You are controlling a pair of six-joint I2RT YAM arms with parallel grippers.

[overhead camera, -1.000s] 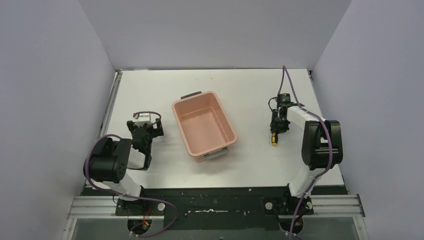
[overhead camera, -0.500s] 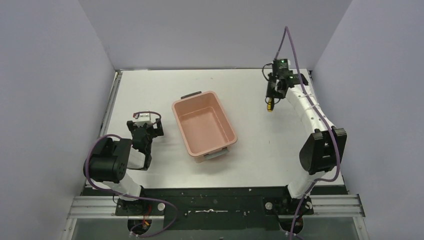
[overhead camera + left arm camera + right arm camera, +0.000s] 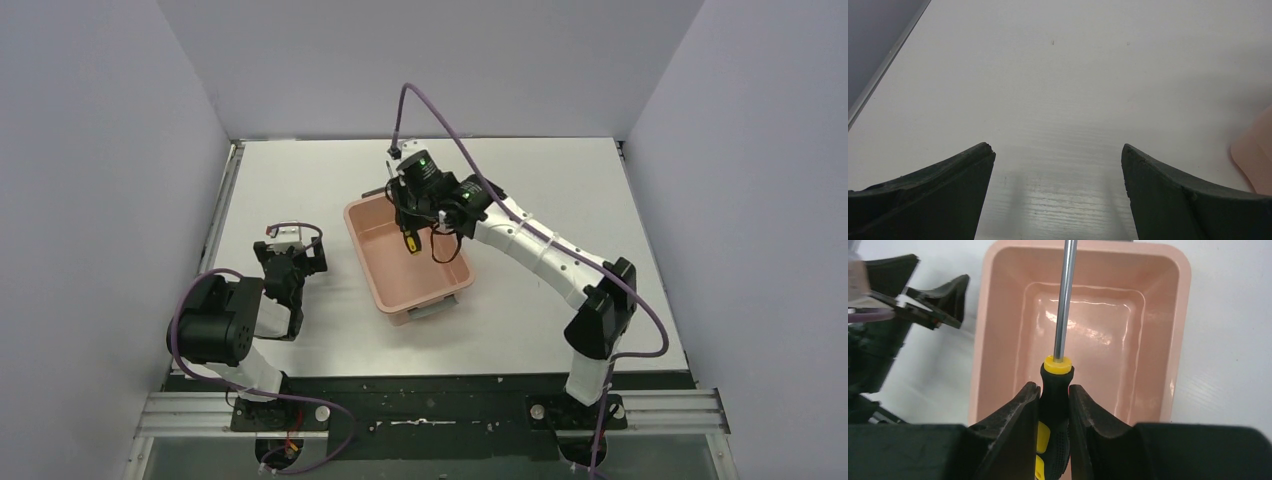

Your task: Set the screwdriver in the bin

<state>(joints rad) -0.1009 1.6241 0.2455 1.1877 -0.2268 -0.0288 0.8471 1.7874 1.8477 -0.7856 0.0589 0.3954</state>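
Observation:
The salmon-pink bin [image 3: 420,278] sits in the middle of the table. My right gripper [image 3: 408,222] hangs above its far half, shut on the black-and-yellow handle of the screwdriver [image 3: 409,240]. In the right wrist view the gripper [image 3: 1054,387] clamps the screwdriver [image 3: 1056,377] by its handle. The metal shaft points out over the bare floor of the bin [image 3: 1098,340]. My left gripper [image 3: 291,256] rests low, left of the bin. In its own view the left gripper [image 3: 1057,148] stands open over bare table, with a corner of the bin [image 3: 1257,157] at the right edge.
Grey walls close the table on three sides. A metal rail [image 3: 226,205] runs along the table's left edge. The left arm [image 3: 908,310] shows at the left of the right wrist view, close beside the bin.
My right arm has lifted the screwdriver from the table's right side and swung it left, to above the bin. The left arm has not moved.

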